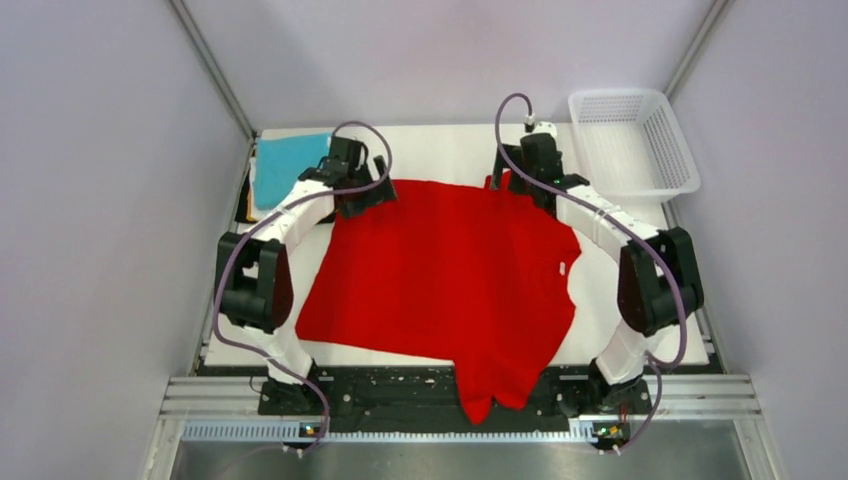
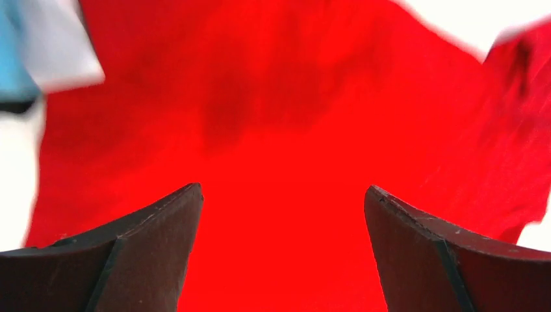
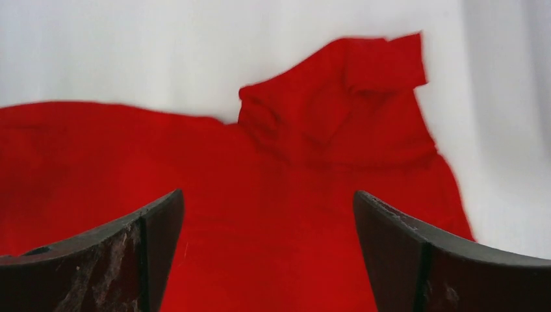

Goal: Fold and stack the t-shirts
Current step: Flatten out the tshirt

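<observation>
Jaws of the left gripper [image 2: 282, 221] and right gripper [image 3: 268, 224] are held spread over the red t-shirt [image 1: 440, 270]. Its long axis is laid left to right, with the collar pointed right.

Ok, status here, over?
Both open: left gripper, right gripper, above red tee. Tee spread out, unfolded, one end over near edge. Folded teal shirt far left.

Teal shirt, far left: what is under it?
A dark layer with a hint of orange peeks out along the left edge of the teal shirt; a white layer beneath also shows.
</observation>
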Motion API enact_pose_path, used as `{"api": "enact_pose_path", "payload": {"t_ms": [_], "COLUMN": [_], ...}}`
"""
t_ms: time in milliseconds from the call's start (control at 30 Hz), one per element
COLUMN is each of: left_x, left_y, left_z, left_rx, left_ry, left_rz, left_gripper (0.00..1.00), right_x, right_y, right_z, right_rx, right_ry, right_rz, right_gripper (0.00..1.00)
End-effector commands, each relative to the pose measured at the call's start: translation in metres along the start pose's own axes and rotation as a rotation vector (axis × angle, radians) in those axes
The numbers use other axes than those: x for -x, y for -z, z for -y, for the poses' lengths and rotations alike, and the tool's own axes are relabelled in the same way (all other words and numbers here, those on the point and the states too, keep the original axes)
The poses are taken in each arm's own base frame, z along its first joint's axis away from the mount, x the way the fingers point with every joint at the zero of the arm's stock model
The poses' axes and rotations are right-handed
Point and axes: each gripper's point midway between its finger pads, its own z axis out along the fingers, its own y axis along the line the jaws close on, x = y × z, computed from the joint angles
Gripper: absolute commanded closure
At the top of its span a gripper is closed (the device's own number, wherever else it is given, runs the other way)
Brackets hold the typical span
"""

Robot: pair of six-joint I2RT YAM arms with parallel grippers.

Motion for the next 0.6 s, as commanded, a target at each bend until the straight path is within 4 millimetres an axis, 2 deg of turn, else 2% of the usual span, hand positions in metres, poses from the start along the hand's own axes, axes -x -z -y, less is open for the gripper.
{"api": "enact_pose_path", "payload": {"t_ms": [0, 67, 233, 367, 467, 567], "left_x": [-0.05, -0.077, -0.117, -0.135, -0.14, -0.142], "left_y": [0.015, 0.012, 0.004, -0.001, -0.005, -0.006], "left_z": [0.006, -0.005, -0.025, -0.042, -0.054, -0.057], "left_rx": [-0.077, -0.073, -0.052, 0.011, 0.07, 0.087], "left_ry": [-0.07, -0.067, -0.023, -0.014, -0.018, -0.02], "left_rz": [-0.071, -0.118, -0.202, -0.256, -0.273, -0.282], "left_gripper": [0.01, 0.01, 0.01, 0.01, 0.01, 0.01], "right_x": [-0.032, -0.032, -0.033, -0.036, -0.034, -0.027], "right_y": [-0.024, -0.041, -0.079, -0.103, -0.118, -0.131], "right_z": [-0.018, -0.015, -0.007, -0.001, 0.001, -0.003], "right_rx": [0.181, 0.175, 0.132, 0.095, 0.082, 0.091], "right_ry": [-0.149, -0.163, -0.148, -0.137, -0.15, -0.153], "right_rz": [-0.094, -0.086, -0.057, -0.053, -0.032, -0.007], "right_gripper": [0.01, 0.01, 0.01, 0.01, 0.01, 0.01]}}
